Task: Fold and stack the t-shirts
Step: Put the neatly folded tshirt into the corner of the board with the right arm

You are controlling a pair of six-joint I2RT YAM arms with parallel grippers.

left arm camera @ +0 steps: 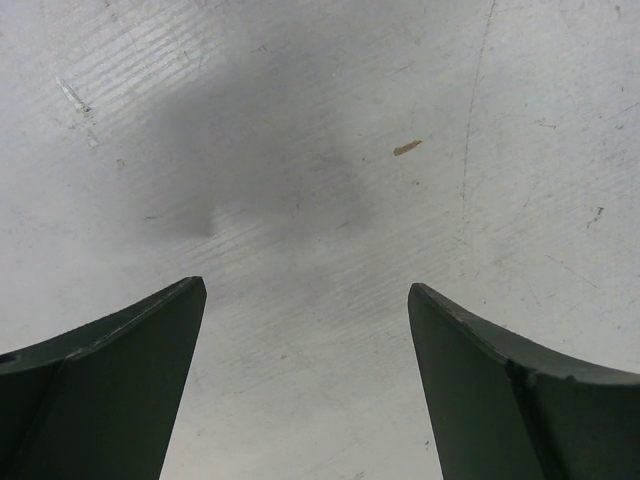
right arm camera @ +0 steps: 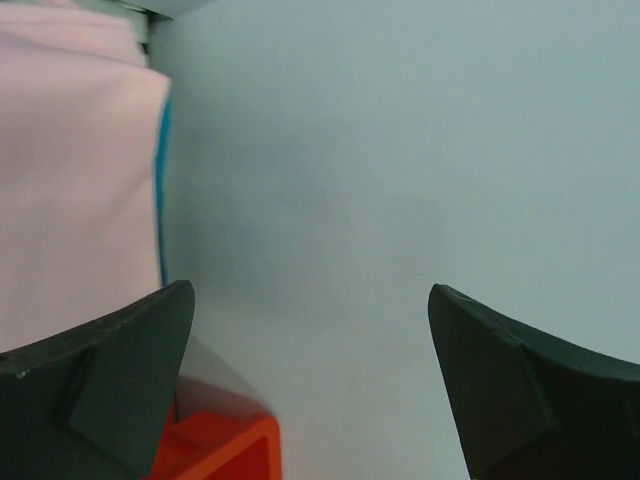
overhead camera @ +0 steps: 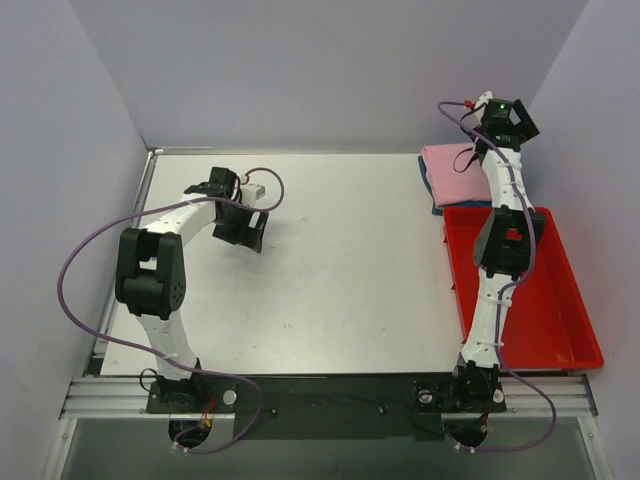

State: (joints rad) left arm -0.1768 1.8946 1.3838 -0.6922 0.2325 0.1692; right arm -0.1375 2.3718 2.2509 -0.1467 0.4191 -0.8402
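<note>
Folded pink t-shirt [overhead camera: 448, 165] stacked on teal t-shirt [overhead camera: 438, 208].

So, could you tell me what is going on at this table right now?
Two robot arms are folding and stacking t-shirts. The pink t-shirt lies folded on top of the teal t-shirt at the far right corner of the table, just beyond the red tray. The right gripper hangs near that stack, jaws open and holding nothing. The left gripper is open too, over bare table on the left. The stacking looks done.
</note>
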